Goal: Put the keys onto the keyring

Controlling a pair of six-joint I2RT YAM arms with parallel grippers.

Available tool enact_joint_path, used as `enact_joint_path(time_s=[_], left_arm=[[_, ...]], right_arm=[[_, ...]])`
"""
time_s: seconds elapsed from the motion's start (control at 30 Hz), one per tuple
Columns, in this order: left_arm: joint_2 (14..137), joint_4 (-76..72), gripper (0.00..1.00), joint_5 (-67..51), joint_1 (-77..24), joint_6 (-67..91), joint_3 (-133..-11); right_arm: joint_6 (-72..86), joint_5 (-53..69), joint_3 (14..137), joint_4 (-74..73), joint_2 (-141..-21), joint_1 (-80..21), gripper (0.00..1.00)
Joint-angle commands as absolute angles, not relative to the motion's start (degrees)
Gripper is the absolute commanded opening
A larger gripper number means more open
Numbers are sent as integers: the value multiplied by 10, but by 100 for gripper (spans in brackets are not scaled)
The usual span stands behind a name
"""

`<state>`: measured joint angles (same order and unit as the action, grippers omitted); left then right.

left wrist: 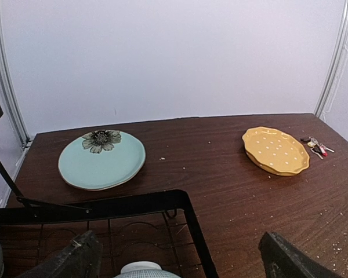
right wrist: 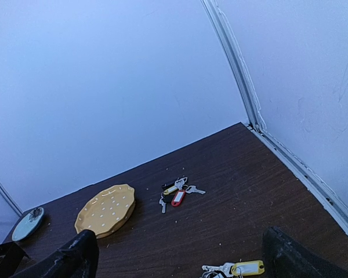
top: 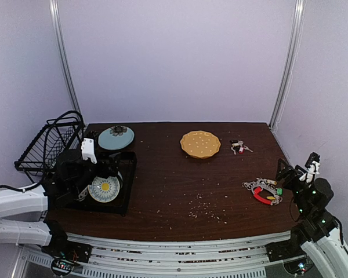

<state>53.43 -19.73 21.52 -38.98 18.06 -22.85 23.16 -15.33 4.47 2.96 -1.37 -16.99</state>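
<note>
The keys (top: 239,146) lie in a small bunch on the table (top: 162,174), just right of the yellow plate (top: 200,143). The keyring (top: 265,191) sits further right of that plate and nearer the arms. Both the left tool (left wrist: 180,263) and the right tool (right wrist: 185,258) gape wide, holding nothing; the left hangs over a black rack (left wrist: 133,204) well left of the plate.

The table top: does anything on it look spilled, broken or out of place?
Yes: pale crumbs are scattered over the dark table, thickest near the front middle, like a spill. The keys lie in a loose bunch by the yellow plate, apart from the keyring. Nothing looks broken.
</note>
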Motion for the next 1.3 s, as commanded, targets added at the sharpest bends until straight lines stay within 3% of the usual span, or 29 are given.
enact_joint_path(time_s=[0.0,0.07,0.2,0.33,0.47,0.67,0.8,1.1,1.27], left_arm=[[521,-234,98,267,-387,210,-240],[511,-235,98,265,-387,216,-243],[495,-247,98,84,-387,82,-247],[500,-258,98,5,-387,46,-280],[537,-204,98,-21,-387,12,-361],[617,-83,98,-57,-396,-8,-495],[642,-50,98,-54,-400,9,-523],[630,-12,98,-8,-400,-7,-514],[619,-27,98,2,-399,-12,-498]], right_arm=[[269,-195,14,51,3,-168,100],[276,-190,-10,104,3,-168,100],[283,-144,-43,211,3,-167,100],[296,-110,-19,258,-22,-168,100],[271,-51,111,142,-143,-168,95],[301,-109,333,-171,-441,-169,81],[294,-91,426,-310,-612,-174,86],[279,-36,391,-300,-745,-186,86],[259,2,387,-257,-819,-198,77]])
